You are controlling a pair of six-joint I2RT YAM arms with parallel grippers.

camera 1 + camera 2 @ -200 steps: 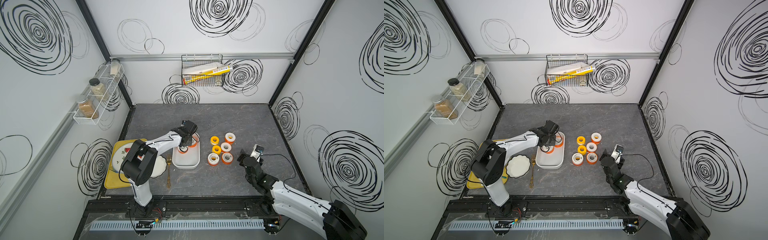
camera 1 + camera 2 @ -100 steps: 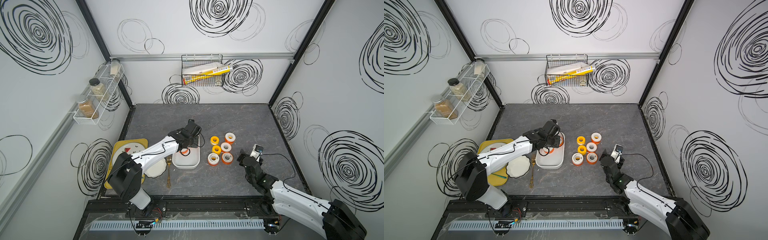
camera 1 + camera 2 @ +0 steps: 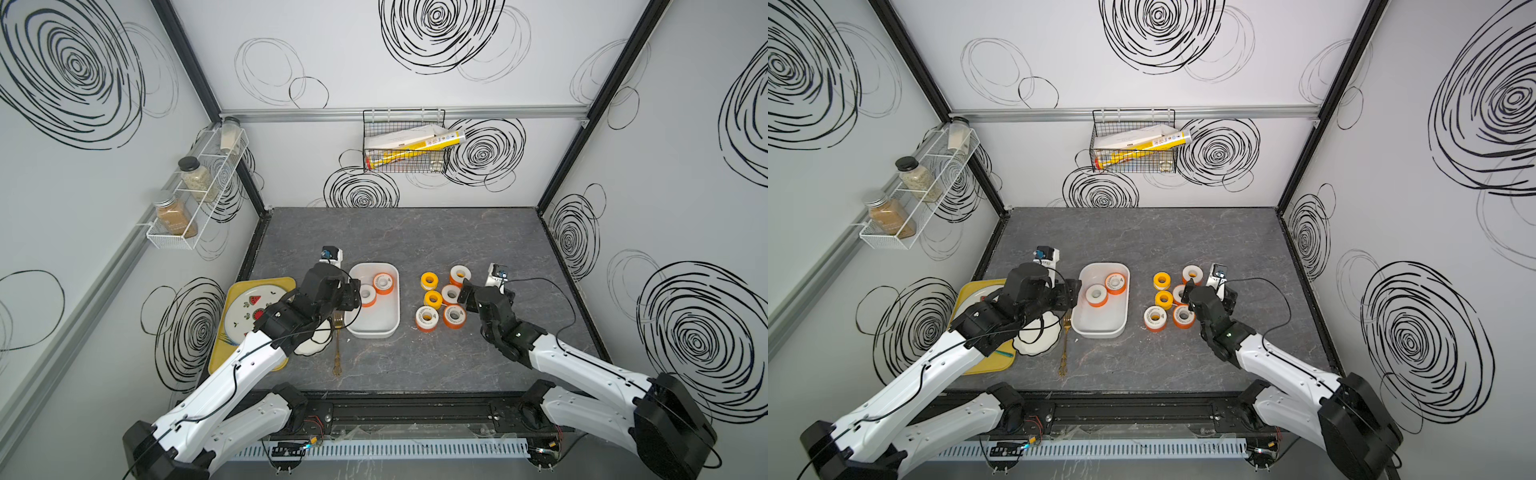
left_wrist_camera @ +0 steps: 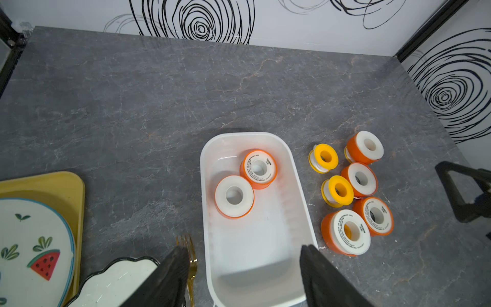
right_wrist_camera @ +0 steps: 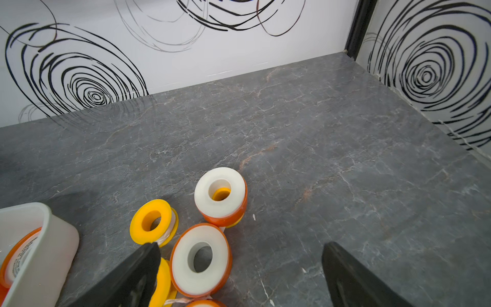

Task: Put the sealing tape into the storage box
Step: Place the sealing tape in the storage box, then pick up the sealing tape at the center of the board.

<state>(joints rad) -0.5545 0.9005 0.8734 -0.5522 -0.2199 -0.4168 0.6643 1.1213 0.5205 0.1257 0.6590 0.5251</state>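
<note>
- Right now, two rolls of sealing tape (image 4: 221, 195) lie flat in the far half of the storage box (image 4: 204, 212), touching each other. Six more sit clustered on the counter (image 3: 395, 241), near the box.
- Our left pincer (image 4: 244, 249) hangs over the near end of the box, jaws spread, nothing between them.
- Our right pincer (image 5: 240, 247) is well above the counter, at the right side of the cluster, jaws spread wide. No roll lies between its fingers, and we see no contact with any.
- We judge these rolls light and stiff. The hard plastic spools should not give under a squeeze, but their smooth, rounded walls could slide out of a shallow pinch.
- The white tape itself looks thin and soft. What seems to be a loose strand (image 5: 183, 301) trails by the near rolls, so we would keep the fingers off the winding where it is bare.
- We would take hold across the outer wall at mid-height, one finger on each side. The other way is one finger down the centre hole and one outside.
- A yellow spool (image 5: 164, 279) touches the nearest roll, so finger room on that side looks tight to us, and a descending finger could nudge it.
</note>
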